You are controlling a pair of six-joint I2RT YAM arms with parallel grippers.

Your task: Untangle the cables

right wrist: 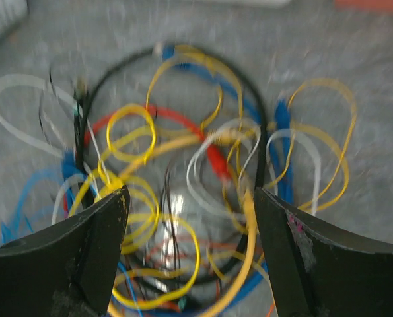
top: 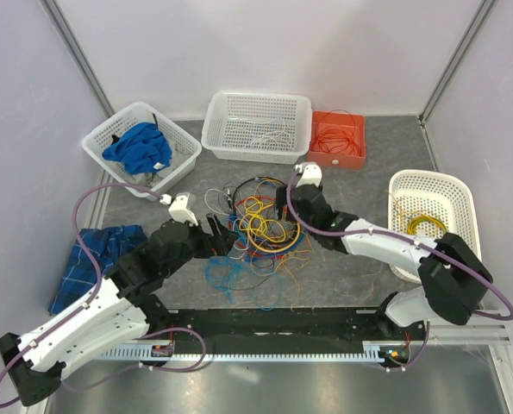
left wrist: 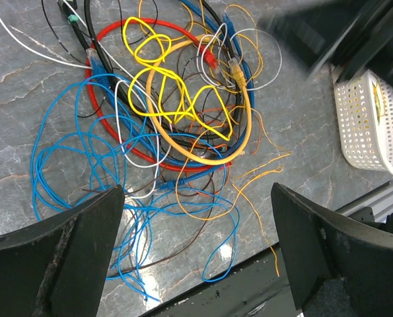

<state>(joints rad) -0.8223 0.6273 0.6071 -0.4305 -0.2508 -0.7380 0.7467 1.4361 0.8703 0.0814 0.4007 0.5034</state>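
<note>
Item: table (top: pixel 342 285), grey stone-patterned top, seen from the near edge where the two arms are bolted.

1. Checked blue cloth (top: pixel 92 259), lying crumpled by the left edge, beside the left arm.
2. The cables (top: pixel 260 228), one loose tangle at the table's centre. Thin blue strands spill toward the near edge. Yellow loops, a red ring and an orange-yellow cord lie in the middle, with black and white wires on the far side.
3. Left gripper (left wrist: pixel 196 198), fingers spread wide with nothing between them, poised above the near-left side of the tangle.
4. Right gripper (right wrist: pixel 191 198), fingers likewise apart and empty, over the tangle's far-right side. Its wrist view is blurred.
5. White basket (top: pixel 463 185) at the right edge, holding a yellow coil (top: pixel 427 226).
6. Far left corner: white basket (top: pixel 101 138), set askew, with a blue rag (top: pixel 140 147) inside.
7. Far edge, middle: white mesh basket (top: pixel 256 99) holding some pale wires (top: pixel 269 136).
8. Just beside it on the right: orange tray (top: pixel 355 159), an orange wire looped inside.
</note>
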